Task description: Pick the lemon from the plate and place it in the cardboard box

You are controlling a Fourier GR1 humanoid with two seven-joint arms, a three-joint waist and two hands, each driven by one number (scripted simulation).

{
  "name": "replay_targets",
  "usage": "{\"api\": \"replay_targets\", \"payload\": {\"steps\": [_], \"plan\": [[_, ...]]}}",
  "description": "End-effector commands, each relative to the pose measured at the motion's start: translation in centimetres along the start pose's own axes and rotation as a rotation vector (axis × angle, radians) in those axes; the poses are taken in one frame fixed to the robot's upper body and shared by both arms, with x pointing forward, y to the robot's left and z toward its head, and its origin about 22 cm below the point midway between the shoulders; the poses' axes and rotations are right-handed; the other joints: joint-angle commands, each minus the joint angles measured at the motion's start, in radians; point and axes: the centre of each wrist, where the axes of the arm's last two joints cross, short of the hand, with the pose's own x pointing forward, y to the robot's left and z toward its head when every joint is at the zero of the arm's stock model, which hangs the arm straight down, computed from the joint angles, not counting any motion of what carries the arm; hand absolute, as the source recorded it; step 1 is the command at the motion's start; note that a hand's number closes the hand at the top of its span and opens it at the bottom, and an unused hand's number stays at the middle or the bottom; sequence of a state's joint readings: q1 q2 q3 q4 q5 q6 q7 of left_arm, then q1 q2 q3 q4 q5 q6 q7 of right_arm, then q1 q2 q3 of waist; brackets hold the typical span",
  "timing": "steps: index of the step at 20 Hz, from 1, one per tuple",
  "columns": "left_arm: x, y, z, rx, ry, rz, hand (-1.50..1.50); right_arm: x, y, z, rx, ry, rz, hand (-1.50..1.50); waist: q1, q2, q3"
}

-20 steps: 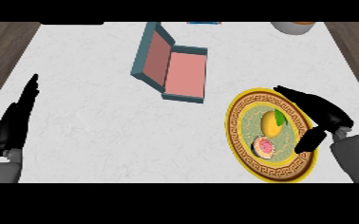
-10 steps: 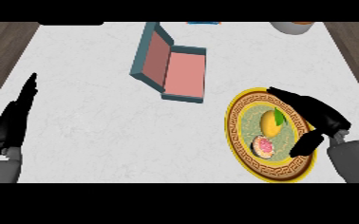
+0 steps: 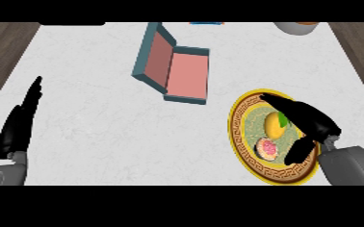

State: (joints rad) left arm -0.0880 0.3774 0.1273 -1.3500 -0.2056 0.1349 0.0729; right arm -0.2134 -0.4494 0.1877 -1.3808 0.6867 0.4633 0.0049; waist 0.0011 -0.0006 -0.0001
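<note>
Far left on my feed, the left hand (image 3: pixel 20 122) is parked by the edge of the worktop (image 3: pixel 107 120). Its fingers (image 3: pixel 32 92) are straight, pointing up the screen, released and holding nothing, and its grey forearm (image 3: pixel 10 173) sits in the bottom corner. Moving right, the box (image 3: pixel 188 74) sits open toward the back middle of the worktop, teal outside and pink inside. Its lid (image 3: pixel 151 57) is tilted up on the left side. There's a small blue thing (image 3: pixel 206 23) right at the back edge behind it, cut off, so I can't tell what it is. Then comes the plate (image 3: pixel 240 125), with a yellow patterned rim, well apart from the box on the near right. The lemon (image 3: pixel 274 124) is on the plate, roughly mid-plate, with a green leaf (image 3: pixel 285 119) against its right side. A round pink piece (image 3: pixel 267 147) lies just beside it on the near side. The right hand (image 3: pixel 313 120) comes in from the lower right and hangs over the right half of the plate. Its fingers stretch out past the far side of the lemon and its thumb (image 3: pixel 298 150) angles down by the pink piece, so the lemon sits in the gap between them. The hand is spread, not clenched on anything, and I can't tell whether it touches the lemon. At the back right there's a bowl (image 3: pixel 295 27), half out of frame.
</note>
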Motion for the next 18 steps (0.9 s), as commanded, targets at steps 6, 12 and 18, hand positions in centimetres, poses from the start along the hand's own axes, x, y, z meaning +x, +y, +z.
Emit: {"api": "replay_targets", "payload": {"steps": [6, 12, 18], "plan": [[-1.9, 1.3, -1.4, -0.007, 0.0, 0.012, 0.0, 0.1, 2.5, -2.7, 0.062, 0.106, 0.029, -1.5, 0.0, 0.001, 0.0], [0.7, 0.5, -0.2, -0.005, -0.004, 0.011, 0.0, -0.1, 2.9, -3.9, -0.166, 0.094, 0.117, 1.5, 0.006, 0.001, 0.001], [0.6, -0.2, -0.6, -0.013, 0.001, 0.014, 0.0, -1.5, 1.5, -4.7, -0.305, 0.079, 0.19, 1.5, 0.004, 0.002, 0.0]]}}
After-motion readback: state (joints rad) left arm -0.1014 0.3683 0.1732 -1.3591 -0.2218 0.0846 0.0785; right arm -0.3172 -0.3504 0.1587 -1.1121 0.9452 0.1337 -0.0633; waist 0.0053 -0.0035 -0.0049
